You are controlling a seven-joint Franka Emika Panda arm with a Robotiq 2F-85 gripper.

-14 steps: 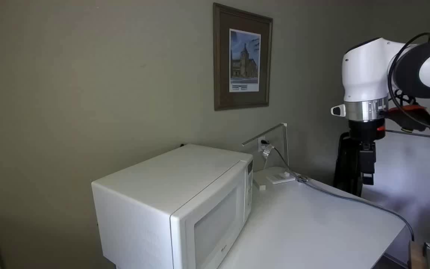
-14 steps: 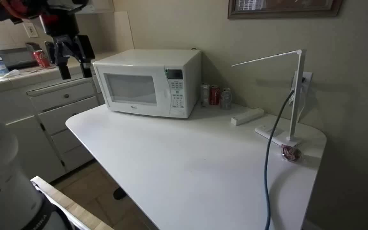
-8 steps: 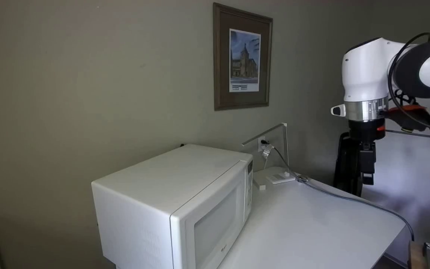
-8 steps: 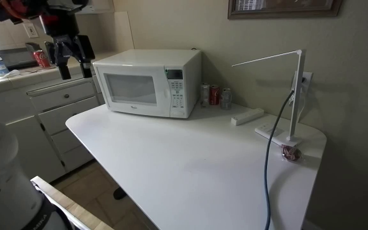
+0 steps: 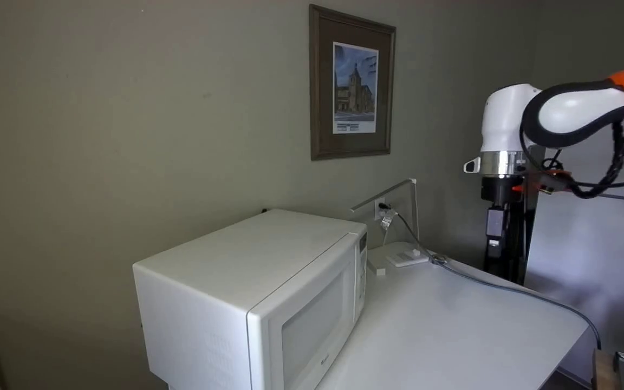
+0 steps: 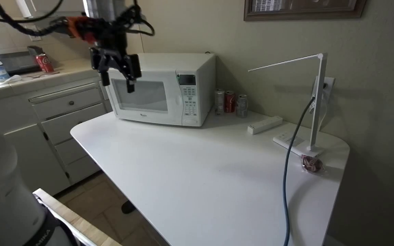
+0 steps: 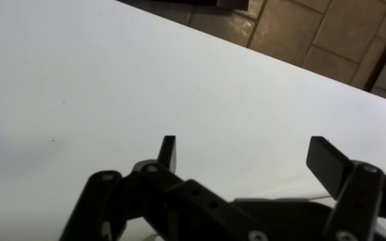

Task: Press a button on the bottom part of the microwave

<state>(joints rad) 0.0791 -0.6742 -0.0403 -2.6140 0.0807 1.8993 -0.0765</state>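
Note:
The white microwave (image 6: pixel 171 94) stands on the white table and shows in both exterior views (image 5: pixel 247 254). Its door is shut. The control panel (image 6: pixel 189 99) with a dark display and rows of buttons is at the door's right end, with a wide button (image 6: pixel 191 121) at the bottom. My gripper (image 6: pixel 118 83) is open and empty, pointing down. In that exterior view it overlaps the door's upper left; in an exterior view (image 5: pixel 495 249) it hangs well apart from the microwave, above the table. In the wrist view both fingers (image 7: pixel 241 150) are spread over bare tabletop.
Several cans (image 6: pixel 230 101) stand beside the microwave. A white power strip (image 6: pixel 264 125), a desk lamp (image 6: pixel 315 102), a cable (image 6: pixel 287 171) and a wrapped item (image 6: pixel 312 164) are on the table's other side. The table edge (image 7: pixel 246 48) shows in the wrist view, with tiled floor beyond.
The arm has swung and my gripper has moved a little sideways, slightly lower. The gripper stays open. The microwave has not moved.

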